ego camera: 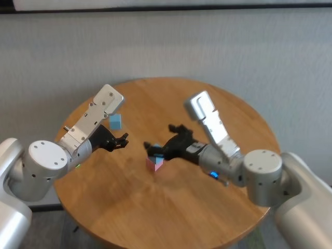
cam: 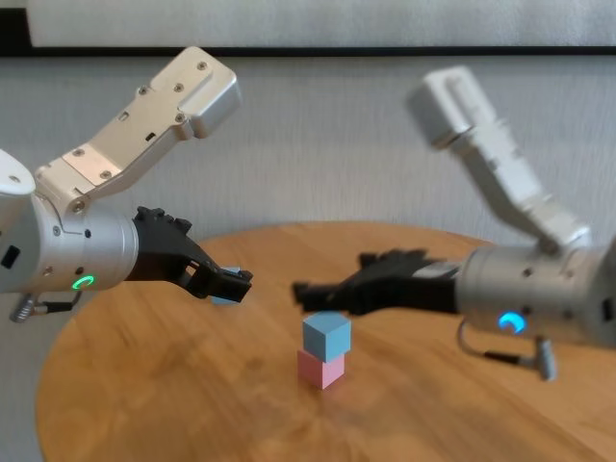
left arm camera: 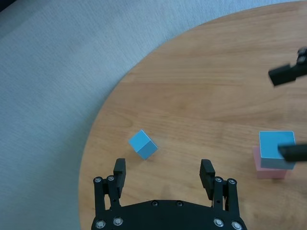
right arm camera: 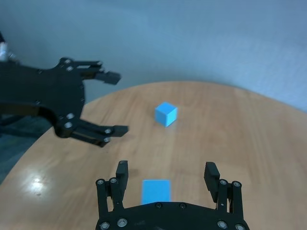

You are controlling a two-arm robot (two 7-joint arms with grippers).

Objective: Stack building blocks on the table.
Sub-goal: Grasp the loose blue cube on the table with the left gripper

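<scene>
On the round wooden table (ego camera: 171,207) a light blue block (cam: 326,335) sits on top of a pale pink block (cam: 320,369), near the table's middle. My right gripper (right arm camera: 165,173) is open just above this stack. Its fingers stand wide on either side of the blue top block (right arm camera: 156,190) and do not touch it. A second light blue block (ego camera: 115,122) lies alone on the table toward the left rear. My left gripper (left arm camera: 163,173) is open and empty, hovering a little short of this loose block (left arm camera: 143,144).
The table's edge curves close behind the loose block (right arm camera: 166,114), with a grey wall (left arm camera: 48,96) beyond. Both grippers point toward each other over the table's middle, a short gap between them. Bare wood lies along the near side.
</scene>
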